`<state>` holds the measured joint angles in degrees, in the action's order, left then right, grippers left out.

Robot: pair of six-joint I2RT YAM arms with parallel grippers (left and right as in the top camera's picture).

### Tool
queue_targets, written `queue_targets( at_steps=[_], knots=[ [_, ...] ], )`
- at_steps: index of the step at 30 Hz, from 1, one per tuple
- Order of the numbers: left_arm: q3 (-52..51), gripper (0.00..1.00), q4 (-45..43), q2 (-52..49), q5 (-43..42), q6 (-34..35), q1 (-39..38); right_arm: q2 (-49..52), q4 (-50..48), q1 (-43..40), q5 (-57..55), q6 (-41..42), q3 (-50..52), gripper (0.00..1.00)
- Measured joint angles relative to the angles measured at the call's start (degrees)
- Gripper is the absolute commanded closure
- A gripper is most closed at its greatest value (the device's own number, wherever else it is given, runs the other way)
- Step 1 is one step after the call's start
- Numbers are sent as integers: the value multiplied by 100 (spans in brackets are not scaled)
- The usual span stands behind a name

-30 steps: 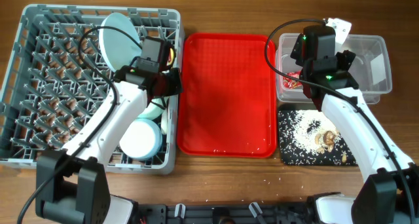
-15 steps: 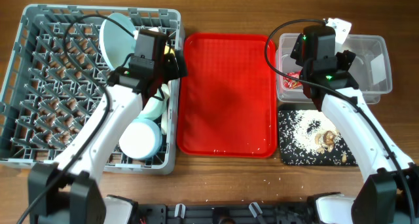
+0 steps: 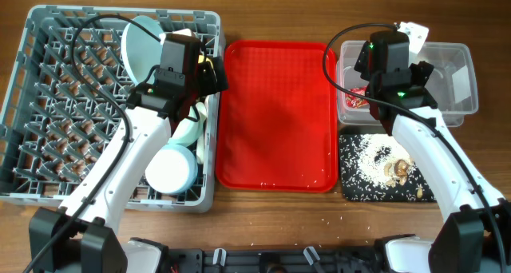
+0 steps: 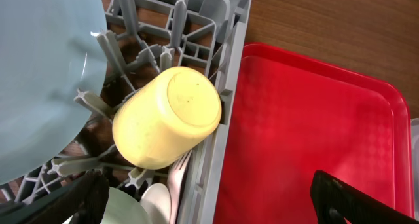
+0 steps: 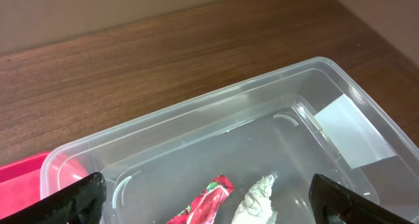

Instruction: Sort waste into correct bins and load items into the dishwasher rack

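A yellow cup [image 4: 167, 116] lies bottom-up on the pegs at the right edge of the grey dishwasher rack [image 3: 48, 105], next to a pale blue plate [image 4: 39, 73]. Below the cup are a white fork [image 4: 178, 178], a spoon [image 4: 157, 201] and a bowl [image 4: 124, 207]. My left gripper [image 4: 209, 198] hangs open above the cup, holding nothing. In the overhead view it [image 3: 209, 73] is over the rack's right wall. My right gripper [image 5: 209, 198] is open over the clear tub [image 5: 196, 132], where a red wrapper [image 5: 203, 201] and a white tissue [image 5: 255, 201] lie.
The red serving tray [image 3: 275, 113] sits between the rack and the bins. The black tray [image 3: 350, 185] in front of the clear tub [image 3: 447, 81] holds white crumbs and brown bits. A white upturned bowl [image 3: 170, 169] stands in the rack's near right corner.
My left gripper has opened and let go of a piece of cutlery beside the yellow cup in the rack. The left arm shifted toward the rack's far side. The right arm has not moved.
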<state>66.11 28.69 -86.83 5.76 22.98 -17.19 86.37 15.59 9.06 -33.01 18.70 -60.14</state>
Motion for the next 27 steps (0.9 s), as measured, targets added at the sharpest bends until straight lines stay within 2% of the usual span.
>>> queue_targets(
  at_steps=[18,20,27],
  knots=[
    [0,0,2,0,2,2,0,-175,61,0,4,0,13,0],
    [0,0,2,0,2,2,0,-684,83,0,7,0,114,0],
    [0,0,17,0,0,0,0,-3405,116,0,2,2,129,0]
  ],
)
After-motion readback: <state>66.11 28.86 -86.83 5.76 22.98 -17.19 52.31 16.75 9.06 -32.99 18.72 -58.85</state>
